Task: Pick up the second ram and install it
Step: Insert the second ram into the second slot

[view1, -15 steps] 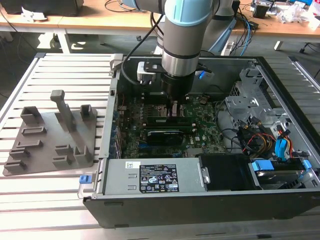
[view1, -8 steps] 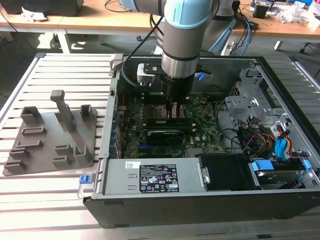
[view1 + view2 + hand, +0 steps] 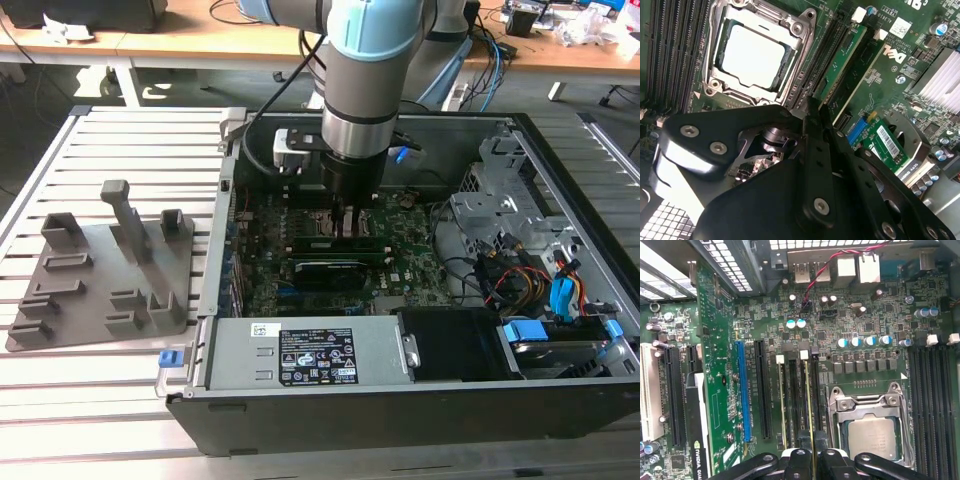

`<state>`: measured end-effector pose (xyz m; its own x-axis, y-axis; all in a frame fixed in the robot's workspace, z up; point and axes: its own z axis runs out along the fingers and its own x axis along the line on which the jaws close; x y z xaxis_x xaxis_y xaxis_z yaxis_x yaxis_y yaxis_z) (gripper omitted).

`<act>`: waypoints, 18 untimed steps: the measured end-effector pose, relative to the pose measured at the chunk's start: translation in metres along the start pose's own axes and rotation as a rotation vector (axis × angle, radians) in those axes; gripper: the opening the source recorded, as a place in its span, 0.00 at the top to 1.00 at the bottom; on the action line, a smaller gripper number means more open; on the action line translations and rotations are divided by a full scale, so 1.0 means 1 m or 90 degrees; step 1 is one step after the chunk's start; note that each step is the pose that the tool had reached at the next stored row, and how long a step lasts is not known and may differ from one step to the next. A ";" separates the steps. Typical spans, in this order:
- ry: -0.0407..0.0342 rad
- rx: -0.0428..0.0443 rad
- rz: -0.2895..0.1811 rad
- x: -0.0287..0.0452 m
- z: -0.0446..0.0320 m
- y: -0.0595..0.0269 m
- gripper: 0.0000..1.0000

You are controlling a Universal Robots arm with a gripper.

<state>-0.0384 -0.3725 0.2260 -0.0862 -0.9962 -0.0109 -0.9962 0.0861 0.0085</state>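
While seated in slot, second ram (image 3: 810, 410)

An open computer case (image 3: 560, 395) lies on the slatted table (image 3: 130, 135). In the exterior view, a grey slotted tray (image 3: 100, 275) sits at nine o'clock from the case. The motherboard (image 3: 400, 275) carries a processor socket (image 3: 757, 50); coloured cables (image 3: 555, 285) bunch at three o'clock.

A slatted metal table (image 3: 130, 140) carries a grey slotted tray (image 3: 100, 270) and an open computer case (image 3: 400, 400).
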 end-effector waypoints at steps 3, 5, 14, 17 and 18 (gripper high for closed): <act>0.0000 0.0000 0.000 0.0000 0.0011 0.0003 0.86; 0.0000 0.0000 0.000 0.0000 0.0018 0.0006 0.86; 0.0000 0.0001 0.000 -0.0001 0.0035 0.0011 0.86; 0.0000 0.0000 0.000 -0.0003 0.0037 0.0017 0.86; -0.0001 0.0000 0.000 -0.0004 0.0041 0.0018 0.86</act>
<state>-0.0401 -0.3719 0.2219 -0.0863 -0.9962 -0.0110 -0.9962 0.0862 0.0085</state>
